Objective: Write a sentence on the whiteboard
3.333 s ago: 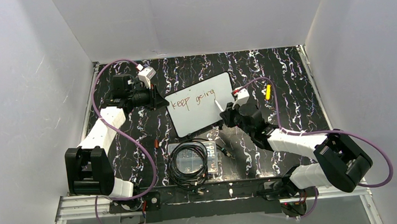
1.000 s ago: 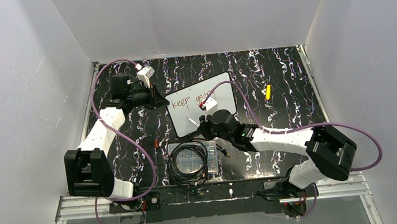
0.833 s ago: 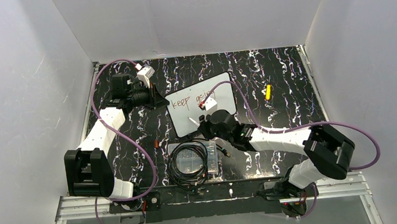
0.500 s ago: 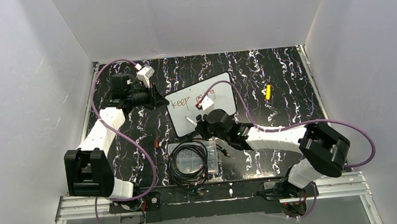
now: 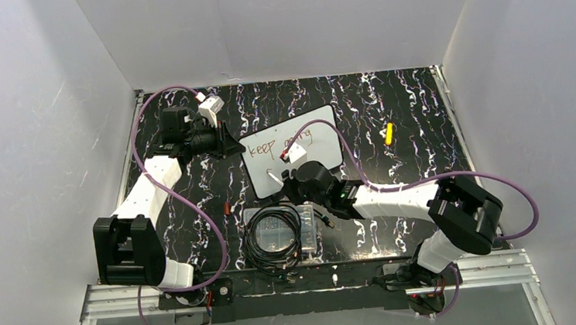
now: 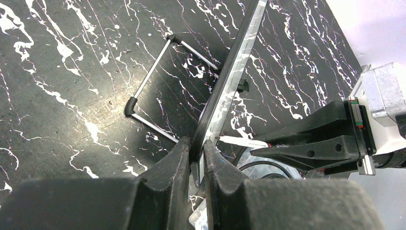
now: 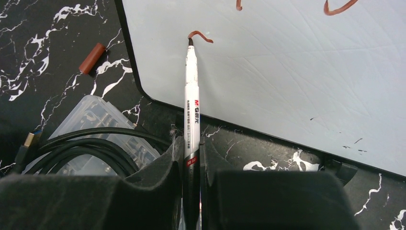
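Whiteboard [image 5: 329, 145]: mid-bench, nearer the far edge; left rim pinched by the left gripper [image 6: 196, 146]
Right gripper [image 7: 191, 143]: clamped on the marker [image 7: 191, 91]; tip touching the board's lower left, at a short stroke
Sentence [image 5: 260, 147]: "keep" legible; the rest partly hidden
Near rim: cable box [image 5: 278, 229] just beside

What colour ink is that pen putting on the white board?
Reddish-brown. The short stroke at the tip of the marker shows best in the right wrist view.
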You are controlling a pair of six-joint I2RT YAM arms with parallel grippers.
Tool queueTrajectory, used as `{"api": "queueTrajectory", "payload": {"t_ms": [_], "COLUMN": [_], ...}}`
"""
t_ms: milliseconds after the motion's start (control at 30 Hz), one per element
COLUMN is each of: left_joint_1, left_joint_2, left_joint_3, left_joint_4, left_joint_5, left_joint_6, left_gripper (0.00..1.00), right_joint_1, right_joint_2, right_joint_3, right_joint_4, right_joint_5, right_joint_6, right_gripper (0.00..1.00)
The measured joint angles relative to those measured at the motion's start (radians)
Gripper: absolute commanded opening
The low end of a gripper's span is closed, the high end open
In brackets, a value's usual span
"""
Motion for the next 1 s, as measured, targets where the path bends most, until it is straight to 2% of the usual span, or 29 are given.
{"api": "queueTrajectory", "payload": {"t_ms": [467, 1000], "left_joint_1": [0.0, 0.0], "left_joint_2": [0.0, 0.0], "left_joint_3": [0.0, 0.0], "left_joint_4": [0.0, 0.0], "left_joint_5": [0.001, 0.002], "left_joint_6": [0.0, 0.0], "left_gripper": [0.0, 0.0], "right_joint_1": [0.005, 0.012], "right_joint_2": [-0.018, 0.001], "right_joint_3": [-0.024, -0.021], "right_joint_4": [-0.045, -0.049], "right_joint_5": [0.069, -0.002], "right_joint_6": [0.019, -0.026], "right_gripper": [0.01, 0.01]}}
